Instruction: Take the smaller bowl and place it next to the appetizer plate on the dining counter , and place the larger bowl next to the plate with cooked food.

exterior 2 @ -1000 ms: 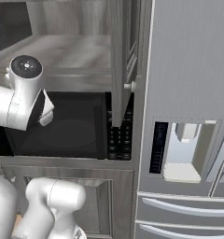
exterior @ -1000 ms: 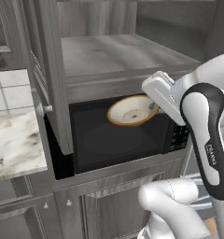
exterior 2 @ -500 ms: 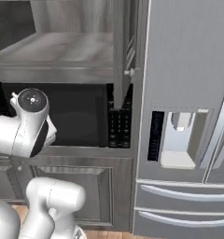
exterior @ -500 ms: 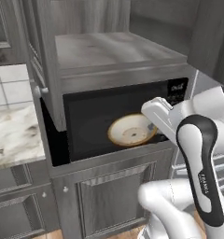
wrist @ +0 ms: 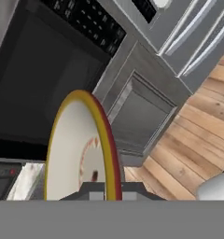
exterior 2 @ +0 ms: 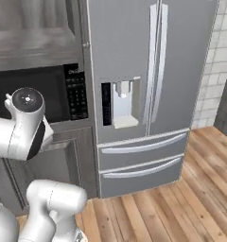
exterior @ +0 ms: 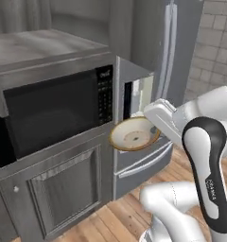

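My gripper (exterior: 152, 128) is shut on the rim of the smaller bowl (exterior: 133, 134), a shallow cream bowl with a tan rim. It hangs in the air in front of the refrigerator's lower drawers, tilted toward the left base camera. The hand view looks along the same bowl (wrist: 81, 149) almost edge-on, its rim pinched at my gripper (wrist: 107, 186). The larger bowl, the appetizer plate, the plate with cooked food and the dining counter are out of view.
A black built-in microwave (exterior: 54, 111) sits to the left over a grey cabinet door (exterior: 63, 191). To the right stands a tall steel refrigerator (exterior 2: 144, 71) with a dispenser and two drawers. Wooden floor (exterior 2: 181, 198) stretches in front, with a tiled wall behind on the right.
The whole picture has swung right with the base: the microwave slid left and the refrigerator came into view. The bowl stays gripped and is now clear of the microwave.
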Available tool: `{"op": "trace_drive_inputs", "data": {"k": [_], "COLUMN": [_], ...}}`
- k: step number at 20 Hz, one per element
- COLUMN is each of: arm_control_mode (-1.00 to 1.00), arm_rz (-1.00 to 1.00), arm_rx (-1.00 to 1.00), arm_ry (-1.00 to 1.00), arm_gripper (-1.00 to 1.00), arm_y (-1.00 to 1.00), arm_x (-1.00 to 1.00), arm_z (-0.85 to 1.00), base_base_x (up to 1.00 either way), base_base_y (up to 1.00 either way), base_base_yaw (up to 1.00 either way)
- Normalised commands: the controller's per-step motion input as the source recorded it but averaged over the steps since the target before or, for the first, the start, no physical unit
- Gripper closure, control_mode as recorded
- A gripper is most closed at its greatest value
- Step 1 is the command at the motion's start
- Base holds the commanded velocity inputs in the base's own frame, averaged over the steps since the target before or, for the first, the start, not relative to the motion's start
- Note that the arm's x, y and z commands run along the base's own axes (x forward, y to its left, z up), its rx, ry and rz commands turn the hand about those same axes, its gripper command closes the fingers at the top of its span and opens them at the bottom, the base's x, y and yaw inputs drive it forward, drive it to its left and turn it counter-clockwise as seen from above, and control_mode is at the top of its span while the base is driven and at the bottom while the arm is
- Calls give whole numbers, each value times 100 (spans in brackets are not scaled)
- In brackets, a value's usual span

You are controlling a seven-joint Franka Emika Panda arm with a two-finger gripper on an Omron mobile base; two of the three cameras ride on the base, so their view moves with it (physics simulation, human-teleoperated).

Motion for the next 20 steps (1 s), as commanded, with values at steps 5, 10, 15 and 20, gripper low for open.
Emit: {"op": "trace_drive_inputs", "data": {"k": [5,10,15,20], "arm_control_mode": [100,100,100,100], "arm_rz": [0,0,0,0], "arm_rx": [0,0,0,0], "arm_ry": [0,0,0,0], "arm_gripper": [100,100,100,100], "arm_y": [0,0,0,0], "arm_x": [0,0,0,0], "arm_z": [0,0,0,0], "base_base_x": [0,0,11,50], "base_base_y": [-44,-66,-70,-44], "base_base_yaw": [-85,-80,-73,-65]}}
